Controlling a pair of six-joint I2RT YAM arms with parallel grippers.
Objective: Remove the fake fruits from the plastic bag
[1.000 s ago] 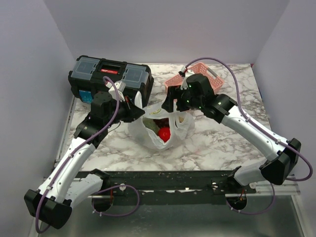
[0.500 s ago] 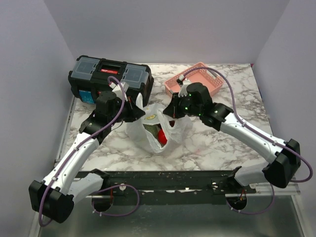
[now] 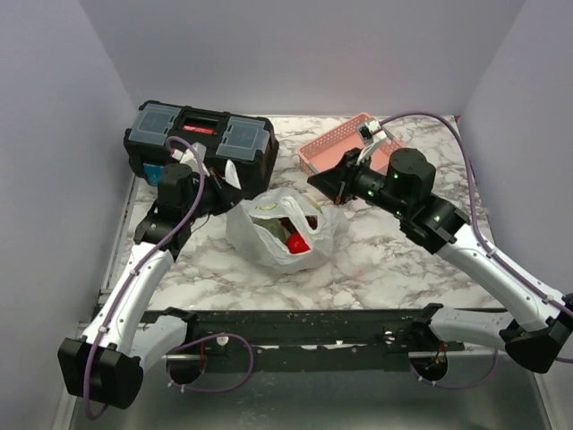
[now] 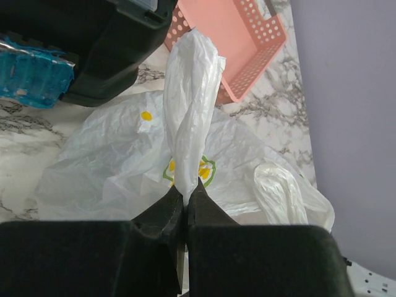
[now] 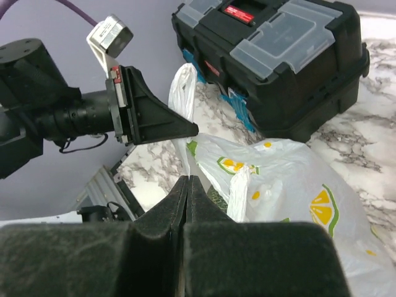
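left hand [image 4: 185,197]: closed tight on the twisted handle of the plastic bag [image 4: 111,161]. the fingers pinch the strip low down and the rest of it stands up above them. from above, this hand [image 3: 235,184] sits at the bag's far left corner, just in front of the toolbox [image 3: 201,134].
right hand [image 5: 187,182]: fingers pressed flat together, with no gap between the tips. i see no plastic between them. from above, it [image 3: 318,177] hangs by the near left corner of the pink basket [image 3: 331,148], close to the bag's far right edge. i cannot tell whether it touches the bag.
plastic bag [image 3: 246,235]: lies slumped on the desk [image 3: 385,260] between the two hands, its mouth facing up and open. its crinkled white skin has yellow-green prints.
loose handle [image 5: 238,185]: the bag's second loop stands free just left of the right hand's fingertips.
apple [image 3: 297,242]: red and glossy, inside the bag near its front right.
melon [image 3: 268,229]: dull green, inside the bag, left of the apple and touching it.
grapes [image 3: 311,222]: a dark red patch behind the apple inside the bag, too small to make out single berries.
toolbox: black with clear lid pockets, at the desk's far left, just behind the bag.
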